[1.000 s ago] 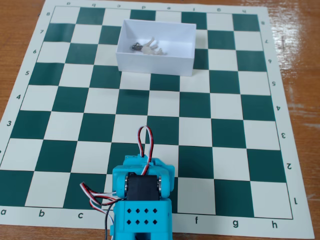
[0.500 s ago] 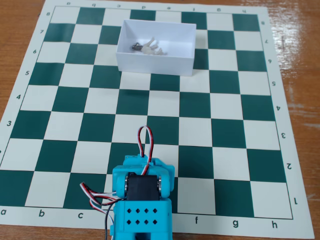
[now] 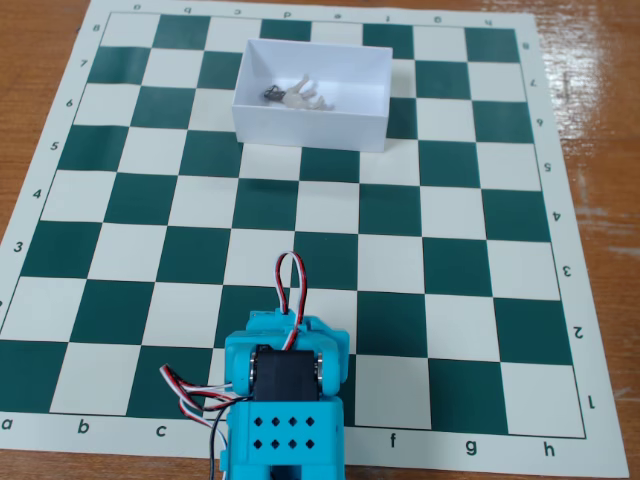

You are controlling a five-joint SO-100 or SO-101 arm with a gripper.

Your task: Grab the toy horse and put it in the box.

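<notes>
The toy horse lies in the box on the chessboard.

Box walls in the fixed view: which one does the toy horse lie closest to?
The left wall of the box. The toy horse lies on its side in the left half, dark end toward that wall, well clear of the right wall.

Bright, even light fills the fixed view. The box casts only a faint, soft shadow. Pale glare streaks the wooden bench at right. Focus is sharp throughout, with slight softness on the arm.
</notes>
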